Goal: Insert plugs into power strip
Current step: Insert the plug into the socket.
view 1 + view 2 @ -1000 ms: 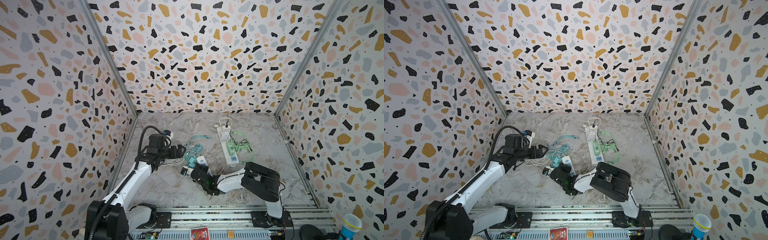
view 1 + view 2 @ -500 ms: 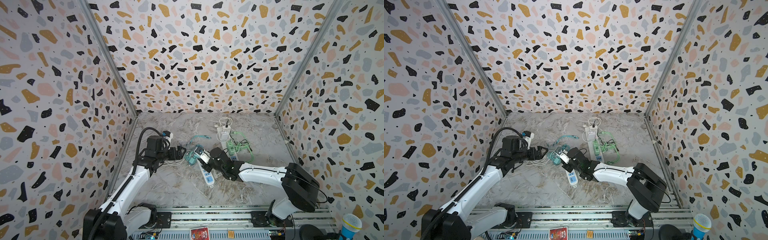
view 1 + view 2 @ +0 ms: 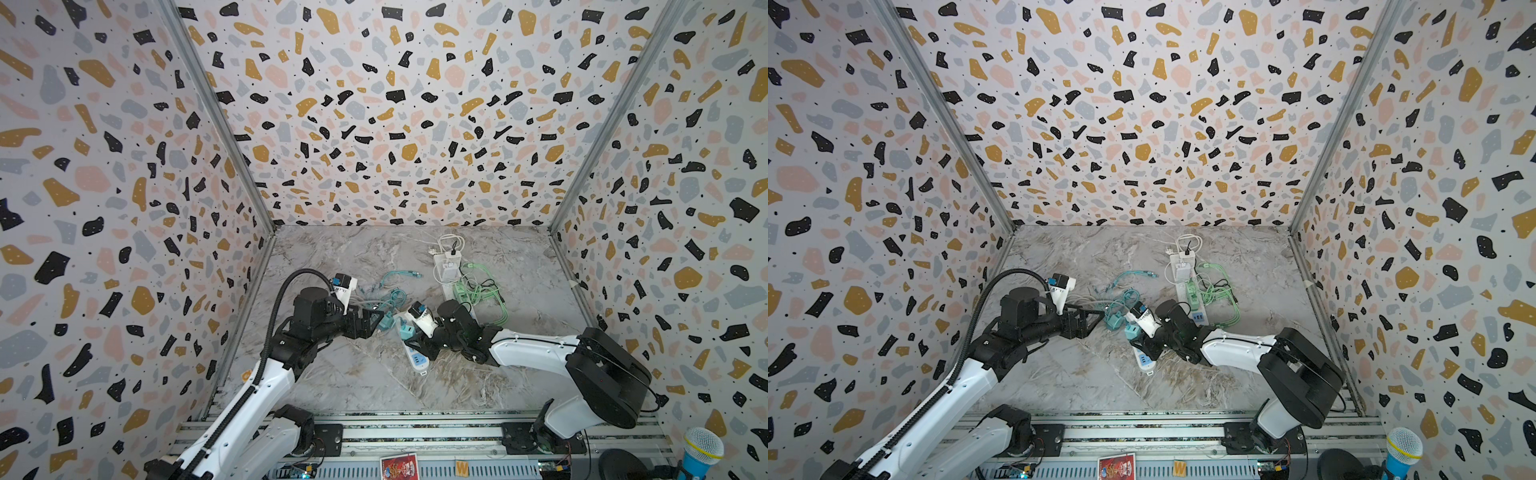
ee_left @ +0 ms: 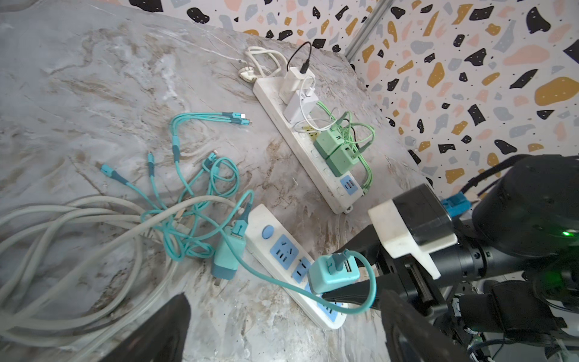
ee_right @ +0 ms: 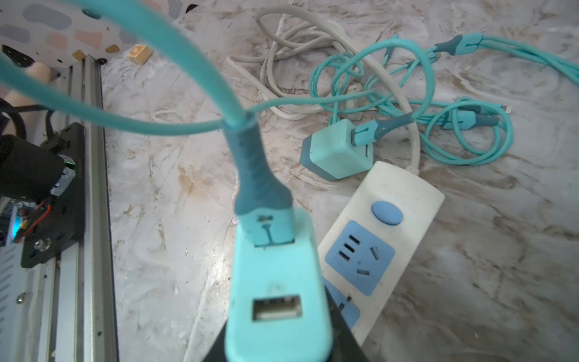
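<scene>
right gripper (image 3: 409,335) is clamping a teal plug (image 4: 333,272), jaws closed on its sides, USB face pointing up. It's holding the plug over the near strip (image 4: 283,249), which is lying diagonally at lower centre of both top views. The plug is sitting past the first blue socket from the switch end. The pins are hidden, so can't tell if it's seated or just hovering above. Its teal cable (image 5: 250,175) is coming out of one USB port and looping back around the gripper.

left gripper (image 3: 371,321) is hanging wide open, gripping nothing, just left of centre in a top view and pointing toward the cable tangle (image 4: 200,188).

second teal plug (image 5: 338,150) is lying on its side on the table (image 3: 332,374), right against the switch end of the near strip, with a cable plugged into it.

far strip (image 4: 302,147) is lying right of centre, higher up the frame in both top views. It's carrying two white plugs (image 4: 297,106) and two green plugs (image 4: 327,142), with one bare socket showing between the pairs. grey cord (image 4: 78,225) is coiling on the table beside the tangle.
</scene>
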Robot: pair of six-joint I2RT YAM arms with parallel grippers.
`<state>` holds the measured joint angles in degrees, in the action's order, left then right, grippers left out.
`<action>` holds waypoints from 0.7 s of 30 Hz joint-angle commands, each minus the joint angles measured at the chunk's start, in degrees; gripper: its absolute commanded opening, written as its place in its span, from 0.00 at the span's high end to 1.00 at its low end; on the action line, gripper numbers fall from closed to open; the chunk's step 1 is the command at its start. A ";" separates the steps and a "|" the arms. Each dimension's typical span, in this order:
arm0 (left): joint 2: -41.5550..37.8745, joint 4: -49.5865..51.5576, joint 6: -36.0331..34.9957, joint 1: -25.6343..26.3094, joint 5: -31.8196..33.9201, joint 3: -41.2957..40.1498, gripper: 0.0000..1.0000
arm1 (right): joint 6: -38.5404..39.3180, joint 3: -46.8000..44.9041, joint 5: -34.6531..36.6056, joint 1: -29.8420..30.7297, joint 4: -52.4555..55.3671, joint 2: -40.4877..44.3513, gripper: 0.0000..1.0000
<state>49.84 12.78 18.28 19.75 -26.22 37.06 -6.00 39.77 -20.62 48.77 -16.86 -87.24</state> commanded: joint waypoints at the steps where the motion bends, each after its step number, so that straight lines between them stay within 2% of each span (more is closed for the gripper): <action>1: -1.19 -4.86 2.24 1.87 1.12 -1.40 0.05 | -2.52 -0.62 -1.71 -0.57 -2.60 2.32 0.90; 6: -0.31 -10.15 5.06 5.50 2.38 -4.24 0.06 | -3.12 -2.39 0.63 -1.18 -4.97 1.93 0.90; 13: 1.45 -14.19 5.89 11.02 4.96 -4.05 0.06 | -2.63 -2.63 1.64 -1.31 -6.56 0.61 0.90; 19: 3.59 -15.24 5.37 11.72 6.13 -2.85 0.06 | -2.71 -2.33 5.13 -1.51 -8.81 -0.76 0.90; 21: 3.33 -14.66 5.97 11.72 9.53 -2.29 0.05 | -3.36 -2.07 7.06 -1.49 -9.36 -1.18 0.90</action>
<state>53.41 0.71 23.64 31.27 -20.34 32.86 -8.54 37.36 -16.73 47.46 -23.53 -88.16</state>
